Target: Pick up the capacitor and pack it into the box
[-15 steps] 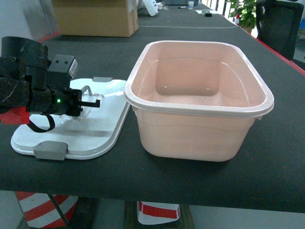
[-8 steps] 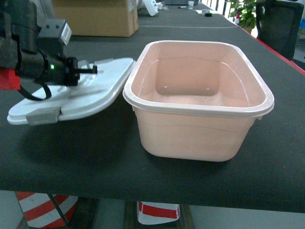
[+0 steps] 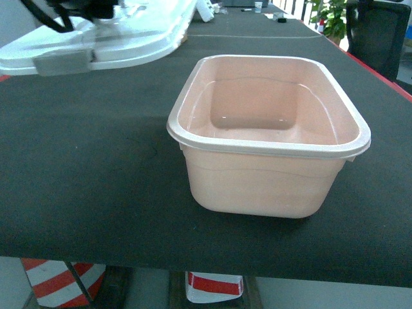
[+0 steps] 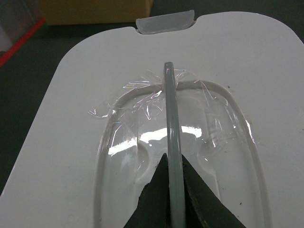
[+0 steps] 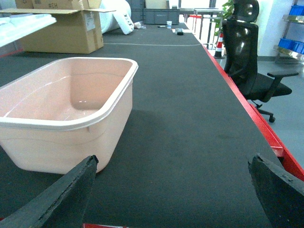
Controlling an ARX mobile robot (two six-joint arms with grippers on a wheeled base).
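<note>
The pale pink box stands open and empty on the black table; it also fills the left of the right wrist view. Its white lid hangs in the air at the upper left, tilted, with a grey latch clip facing me. My left gripper is shut on the lid's thin grey handle, above the lid's top face. My right gripper is open over bare table to the right of the box. No capacitor is in view.
A brown cardboard carton stands at the back left behind the lid. A black office chair sits beyond the table's red right edge. Small items lie far back on the table.
The left gripper has lifted the lid off the table, up and back to the upper left. The box has not moved.
</note>
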